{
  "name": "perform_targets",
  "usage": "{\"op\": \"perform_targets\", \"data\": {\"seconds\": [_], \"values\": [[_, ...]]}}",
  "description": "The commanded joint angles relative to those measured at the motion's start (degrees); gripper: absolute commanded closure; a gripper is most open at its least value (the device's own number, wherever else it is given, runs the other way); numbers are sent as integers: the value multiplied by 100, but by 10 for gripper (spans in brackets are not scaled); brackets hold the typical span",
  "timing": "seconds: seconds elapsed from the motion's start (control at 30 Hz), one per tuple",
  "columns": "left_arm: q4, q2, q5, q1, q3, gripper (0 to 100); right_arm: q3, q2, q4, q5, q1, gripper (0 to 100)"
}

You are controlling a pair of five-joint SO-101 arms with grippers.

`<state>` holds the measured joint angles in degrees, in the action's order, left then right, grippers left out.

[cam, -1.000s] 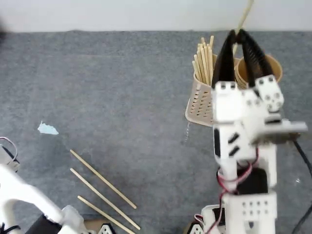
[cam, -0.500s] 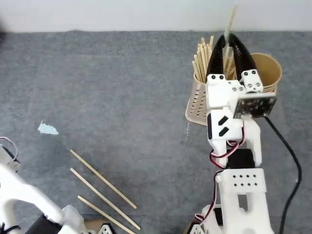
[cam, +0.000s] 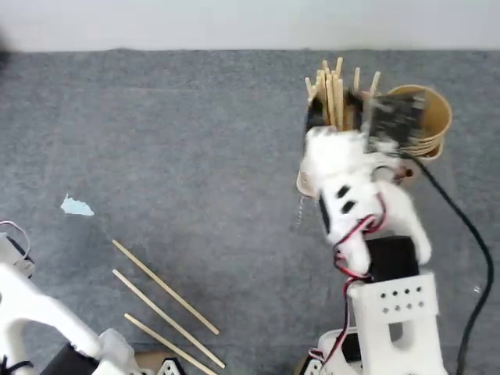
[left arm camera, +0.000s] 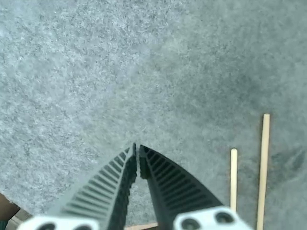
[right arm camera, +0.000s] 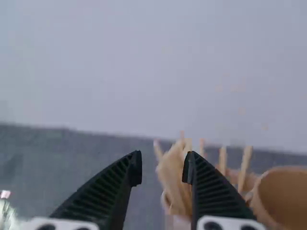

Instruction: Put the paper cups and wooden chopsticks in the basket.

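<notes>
1. The right hand [right arm camera: 162,170] is spread, with an open gap between its two fingers and nothing in the gap.
2. It sits over the basket [cam: 301,182] at the far side of the grey desk [cam: 195,141].
3. A bundle of wooden chopsticks [cam: 332,86] stands upright in the basket, just beyond the right hand's fingertips.
4. The stacked paper cups [cam: 434,117] stand right beside that bundle, just off to one side of the right hand.
5. The left hand [left arm camera: 137,158] is pressed together, fingertips meeting, and pinches nothing.
6. It hangs above bare desk at the near edge, well apart from the basket.
7. Three loose chopsticks [cam: 166,316] lie flat on the desk near the left hand, side by side and apart from its fingertips.
8. A small blue scrap [cam: 76,206] lies on the desk, farther out from the left hand than the loose chopsticks.
</notes>
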<state>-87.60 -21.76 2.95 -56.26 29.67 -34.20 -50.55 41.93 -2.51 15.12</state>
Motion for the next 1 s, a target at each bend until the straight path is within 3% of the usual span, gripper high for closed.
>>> {"op": "perform_targets", "data": {"seconds": [0.0, 0.2, 0.4, 0.63, 0.73, 0.97], "values": [[220, 9, -26, 26, 22, 987, 343, -22, 1464, -79, 690, 854], [229, 9, -26, 26, 48, 987, 316, 22, 2730, -88, 1763, 854], [229, 9, -18, 26, 40, 987, -598, -4, 2958, -290, 3011, 853], [255, 9, -18, -9, 4, 987, -1758, 22, 2352, -879, 4646, 718], [255, 9, -18, -9, 4, 987, -2092, 31, 1895, -1125, 5279, 706], [255, 9, -18, -9, 4, 987, -2558, 154, 1112, -1222, 5903, 707]]}}
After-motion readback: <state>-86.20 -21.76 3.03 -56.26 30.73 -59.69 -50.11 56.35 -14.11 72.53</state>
